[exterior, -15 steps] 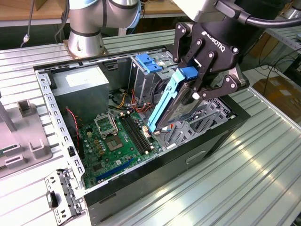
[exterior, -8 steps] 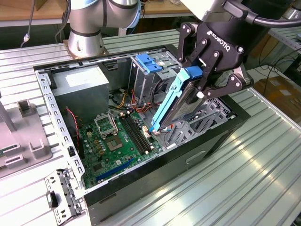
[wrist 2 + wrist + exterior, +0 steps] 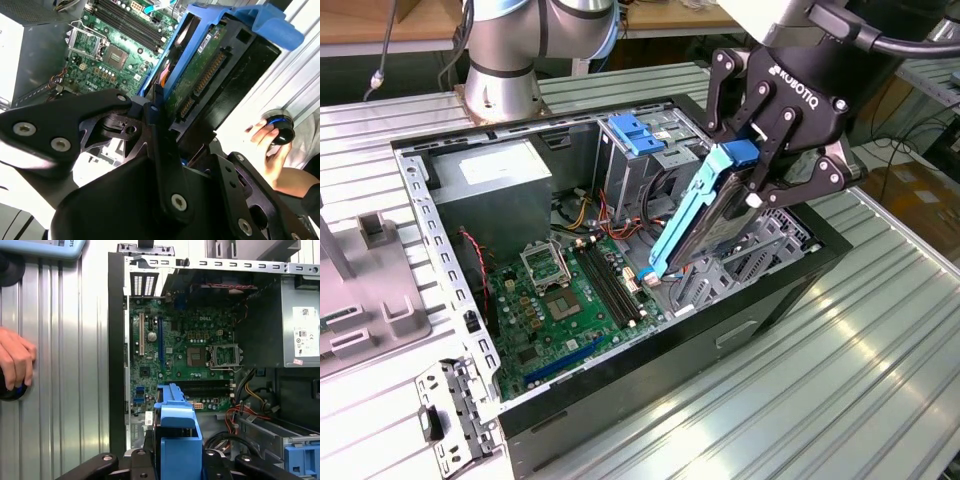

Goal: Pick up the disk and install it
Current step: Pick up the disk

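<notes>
Nearest in the exterior view is the ribbed aluminium surface (image 3: pixel 840 390). On it the open computer case (image 3: pixel 650 385) lies on its side with its black wall toward the camera. On the case floor sits the green motherboard (image 3: pixel 560 300), its processor socket (image 3: pixel 542 262) empty.

Just past the motherboard, toward the exterior view's right, the disk (image 3: pixel 705 215) hangs steeply tilted. One blue side rail faces the camera. Its lower end is down inside the case beside the motherboard's edge; whether it touches anything there I cannot tell. The end effector (image 3: pixel 770 190) is closed on the disk's upper end, clamping it across its flat faces. In the second wrist view the black fingers (image 3: pixel 157 135) pinch the disk (image 3: pixel 210 70), whose dark underside carries a green circuit board. In the first wrist view the disk's blue rail (image 3: pixel 175 430) stands over the motherboard (image 3: pixel 185 350).

Outside the case, in both wrist views, a person's hand (image 3: pixel 267 147) rests on a dark round knob (image 3: pixel 280 132) on the surface.

Farther back in the exterior view red and yellow cables (image 3: pixel 600 215) run between the grey power supply (image 3: pixel 495 185), on the exterior view's left, and the drive bay holding a bare blue bracket (image 3: pixel 635 135). Beyond the case stands the arm's base (image 3: pixel 505 50).
</notes>
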`<state>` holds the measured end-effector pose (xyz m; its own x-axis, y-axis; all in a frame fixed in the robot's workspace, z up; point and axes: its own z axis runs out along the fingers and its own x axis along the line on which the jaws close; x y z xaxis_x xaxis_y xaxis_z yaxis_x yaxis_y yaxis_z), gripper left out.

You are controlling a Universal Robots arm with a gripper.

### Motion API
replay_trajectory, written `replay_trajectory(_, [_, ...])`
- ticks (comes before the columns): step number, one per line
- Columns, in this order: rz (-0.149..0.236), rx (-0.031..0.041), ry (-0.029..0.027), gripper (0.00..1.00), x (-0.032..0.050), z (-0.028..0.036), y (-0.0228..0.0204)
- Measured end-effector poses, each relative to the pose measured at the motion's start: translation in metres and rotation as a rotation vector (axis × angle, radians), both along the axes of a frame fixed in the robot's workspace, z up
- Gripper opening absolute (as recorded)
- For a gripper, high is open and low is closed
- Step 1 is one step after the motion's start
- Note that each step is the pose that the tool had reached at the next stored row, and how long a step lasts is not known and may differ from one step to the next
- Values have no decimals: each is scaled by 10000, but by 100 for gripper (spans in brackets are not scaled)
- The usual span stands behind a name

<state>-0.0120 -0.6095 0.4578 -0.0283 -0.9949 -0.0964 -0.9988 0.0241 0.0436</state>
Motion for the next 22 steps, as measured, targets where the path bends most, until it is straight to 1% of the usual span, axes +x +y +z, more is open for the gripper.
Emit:
replay_trajectory(7, [0,-1,5,36,69,-1,-24])
replay_trajectory(10, [0,-1,20,36,135,-2,-54])
replay_trajectory(15, [0,-1,47,36,223,-3,-84])
replay_trajectory(16, [-1,-2,55,36,258,-3,-95])
replay_trajectory(22, [-1,-1,86,36,399,-5,-127])
